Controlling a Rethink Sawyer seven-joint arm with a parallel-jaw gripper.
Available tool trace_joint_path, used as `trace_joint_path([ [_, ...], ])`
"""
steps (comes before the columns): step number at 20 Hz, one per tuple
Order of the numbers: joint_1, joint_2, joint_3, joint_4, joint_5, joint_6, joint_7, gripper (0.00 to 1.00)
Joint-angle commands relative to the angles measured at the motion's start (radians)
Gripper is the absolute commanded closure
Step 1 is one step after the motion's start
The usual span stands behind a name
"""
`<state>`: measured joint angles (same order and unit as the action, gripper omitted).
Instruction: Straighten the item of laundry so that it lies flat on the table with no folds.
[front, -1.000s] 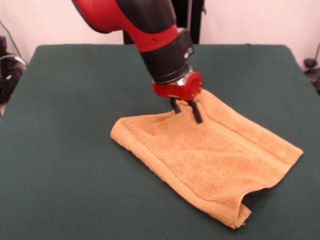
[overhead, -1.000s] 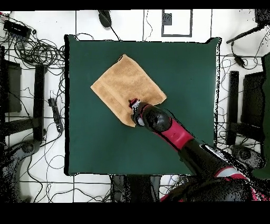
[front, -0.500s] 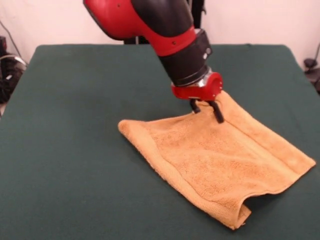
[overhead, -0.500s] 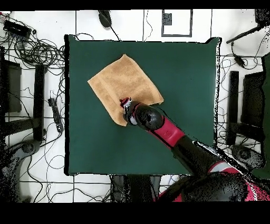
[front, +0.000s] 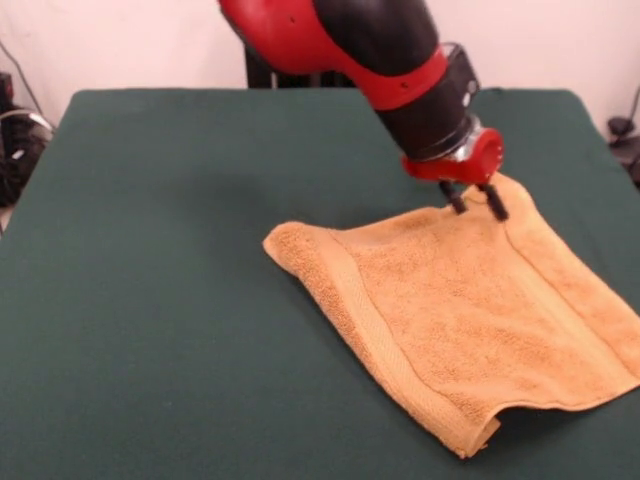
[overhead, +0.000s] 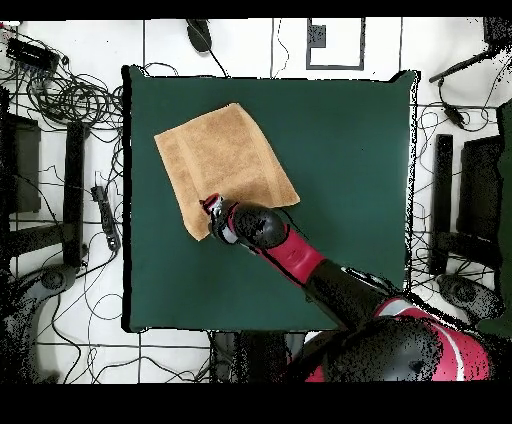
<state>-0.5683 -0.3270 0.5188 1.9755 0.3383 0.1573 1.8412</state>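
Observation:
The orange-tan towel lies spread on the right half of the green table, with a paler band along its left edge and a curled-up corner at the front. Its far edge rises a little to my gripper, whose two dark fingers hold that edge pinched just above the cloth. In the overhead view the towel lies at the table's upper left, and the gripper is at the towel's lower edge, with the arm reaching in from the lower right.
The towel's right side reaches the picture's right edge in the front view, close to the table's edge. In the overhead view, cables and dark stands lie on the floor round the table.
The gripper has moved right in the front view, dragging the towel with it. The towel has slid the same way and spread out flatter.

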Motion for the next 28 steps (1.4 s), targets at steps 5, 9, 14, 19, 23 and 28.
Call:
trace_joint_path([
  [5, 0.124, -0.078, -0.044, 0.15, 0.2, 0.288, 0.387, 0.0],
  [9, 0.147, -0.07, -0.092, 0.134, 0.21, 0.331, 0.388, 0.0],
  [14, 0.248, 0.004, -0.27, -0.023, 0.144, 0.25, 0.345, 0.0],
  [19, 0.338, -0.039, -0.399, -0.049, 0.158, -0.066, 0.399, 0.0],
  [23, 0.35, -0.119, -0.422, 0.018, 0.219, -0.098, 0.451, 0.0],
  [28, 0.255, -0.13, -0.349, 0.078, 0.212, -0.084, 0.458, 0.0],
])
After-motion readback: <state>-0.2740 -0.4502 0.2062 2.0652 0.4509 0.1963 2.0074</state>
